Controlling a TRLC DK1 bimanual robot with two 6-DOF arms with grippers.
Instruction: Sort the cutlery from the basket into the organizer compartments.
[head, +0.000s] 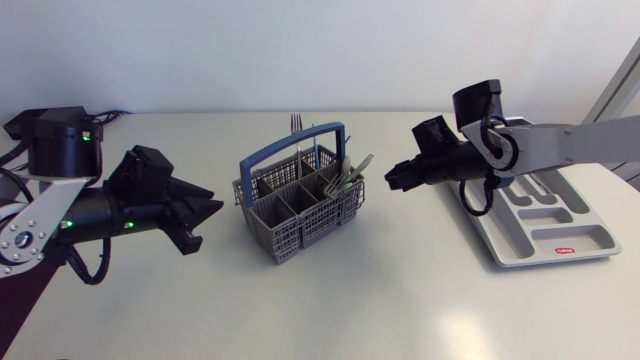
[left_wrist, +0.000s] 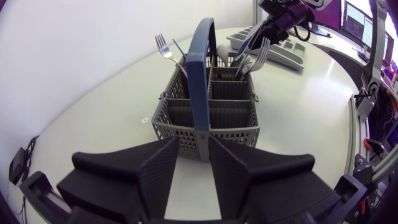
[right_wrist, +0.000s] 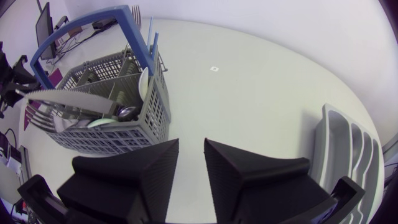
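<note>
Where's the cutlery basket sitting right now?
In the head view the basket stands mid-table, between the left pincer and the right pincer, neither touching it; the organizer lies farther right.

The left arm (head: 25, 235), silver-grey with black joints, comes in low from the left side. Its matte black left gripper (head: 205, 212) points toward the middle. Its two wide wedge fingers are a little apart and hold nothing. The silver-grey right arm (head: 570, 140) reaches in higher up. Its matte black right gripper (head: 395, 180) tips down a bit, with its fingers a little apart and empty.
</note>
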